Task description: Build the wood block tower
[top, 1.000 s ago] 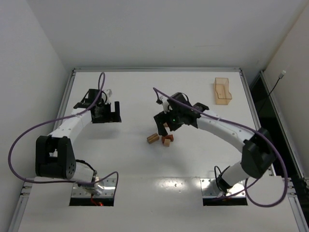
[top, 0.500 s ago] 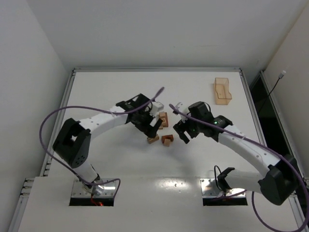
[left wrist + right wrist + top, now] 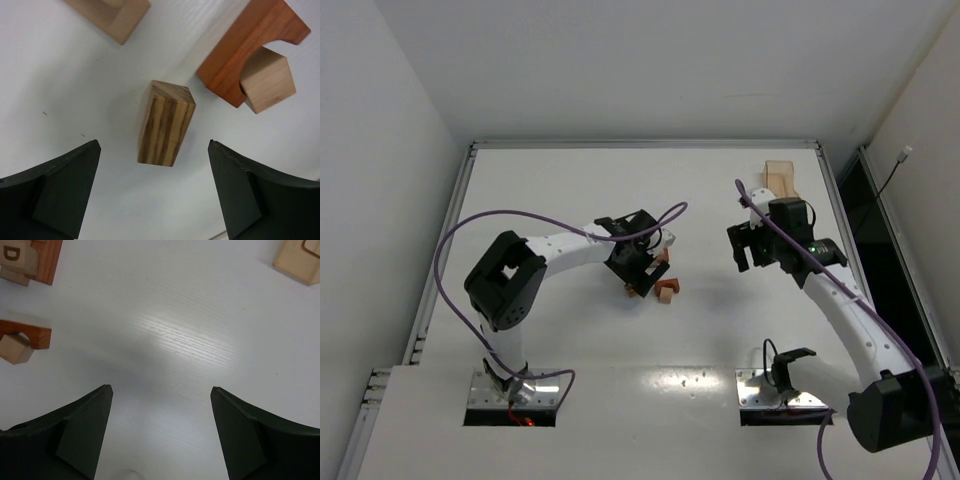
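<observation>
Several wood blocks lie loose at the table's middle [image 3: 666,289]; no tower shows. In the left wrist view a striped tan block [image 3: 166,123] lies on its side. Beyond it a reddish-brown arch [image 3: 252,50] has a tan cube [image 3: 267,80] in its opening, and a tan block [image 3: 107,15] lies at the top left. My left gripper [image 3: 153,145] is open and empty just above the striped block, its jaws on either side; it also shows in the top view [image 3: 638,268]. My right gripper [image 3: 161,388] is open and empty over bare table, to the right of the blocks [image 3: 750,245].
A translucent tan tray [image 3: 780,178] stands at the back right, just behind my right gripper, and shows in the right wrist view [image 3: 300,257]. That view's left edge shows a cube lettered D [image 3: 12,260] and the arch [image 3: 25,335].
My left arm has swung in from the far left and now hovers over the blocks. My right gripper has left the blocks and moved right and back toward the tray.
</observation>
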Motion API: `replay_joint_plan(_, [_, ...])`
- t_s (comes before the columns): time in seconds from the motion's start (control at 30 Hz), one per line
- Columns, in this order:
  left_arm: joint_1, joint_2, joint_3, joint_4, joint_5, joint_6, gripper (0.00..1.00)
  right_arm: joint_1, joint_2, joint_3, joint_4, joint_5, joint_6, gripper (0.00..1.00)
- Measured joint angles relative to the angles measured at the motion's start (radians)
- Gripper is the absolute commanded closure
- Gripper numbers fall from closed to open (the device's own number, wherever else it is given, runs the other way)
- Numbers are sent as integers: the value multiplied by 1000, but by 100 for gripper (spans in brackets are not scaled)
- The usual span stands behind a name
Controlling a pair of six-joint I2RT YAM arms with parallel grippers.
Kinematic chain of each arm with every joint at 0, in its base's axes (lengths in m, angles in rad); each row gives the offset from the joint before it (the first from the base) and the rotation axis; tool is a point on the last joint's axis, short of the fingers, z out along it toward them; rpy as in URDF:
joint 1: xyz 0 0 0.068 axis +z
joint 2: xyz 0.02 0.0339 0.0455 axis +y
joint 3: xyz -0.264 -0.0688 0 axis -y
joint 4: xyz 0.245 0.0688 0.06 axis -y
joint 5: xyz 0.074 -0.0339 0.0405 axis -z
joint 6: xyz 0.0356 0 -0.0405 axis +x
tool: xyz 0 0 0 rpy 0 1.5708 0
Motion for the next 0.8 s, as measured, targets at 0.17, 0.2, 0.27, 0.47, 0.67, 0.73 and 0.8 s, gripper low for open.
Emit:
replay_joint_plan(0.17, [17,0,6,2,-23,-13,26,-48,-21,-10,-9,-29,26,24])
replay_joint_plan(0.2, [18,0,6,2,-24,-14,31,-54,-21,-13,-10,-35,30,24])
replay_joint_plan(0.27, [19,0,6,3,-24,-17,36,-66,-21,-21,-11,-44,35,24])
replay_joint_plan(0.47, [14,0,6,8,-15,-15,40,-85,-18,-28,-13,-66,48,24])
replay_joint_plan(0.67, [-3,0,6,8,-5,-12,41,-87,-18,-28,-13,-75,54,24])
replay_joint_plan(0.73, [-12,0,6,8,0,-12,41,-93,-18,-28,-13,-78,56,24])
replay_joint_plan(0.8, [-19,0,6,8,6,-12,44,-100,-18,-28,-13,-80,56,24])
